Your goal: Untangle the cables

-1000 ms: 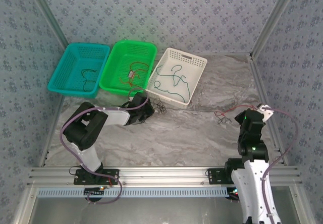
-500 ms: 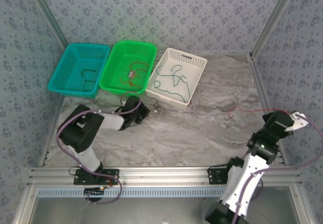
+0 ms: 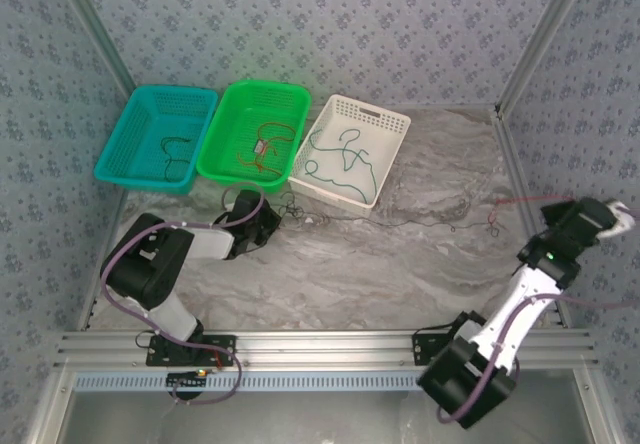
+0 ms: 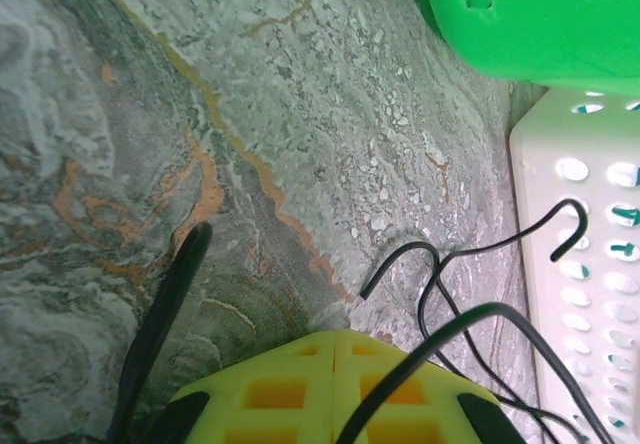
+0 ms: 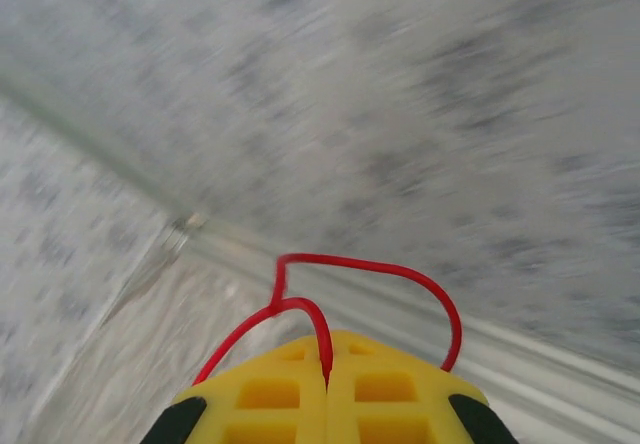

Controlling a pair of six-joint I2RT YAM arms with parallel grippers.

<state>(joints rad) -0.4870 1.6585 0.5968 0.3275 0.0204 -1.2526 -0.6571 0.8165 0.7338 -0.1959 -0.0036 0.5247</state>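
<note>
Separating step, I'd say: right tool clamps the red cable, left tool pressed together beside the black cable; next, a steady outward pull.

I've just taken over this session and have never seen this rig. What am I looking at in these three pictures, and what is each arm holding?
Two robot arms are bolted at the near edge of a marbled table. The top picture looks down from behind them. The other two come from wrist cameras, so the yellow shapes are each gripper's own fingers. At the back stand a teal basket, a green basket and a white basket, each with cable inside. A thin dark cable lies stretched across the table. The right gripper is shut on a red cable. The left gripper is shut beside the white basket; a black cable crosses it, but I cannot tell whether it is pinched.
</note>
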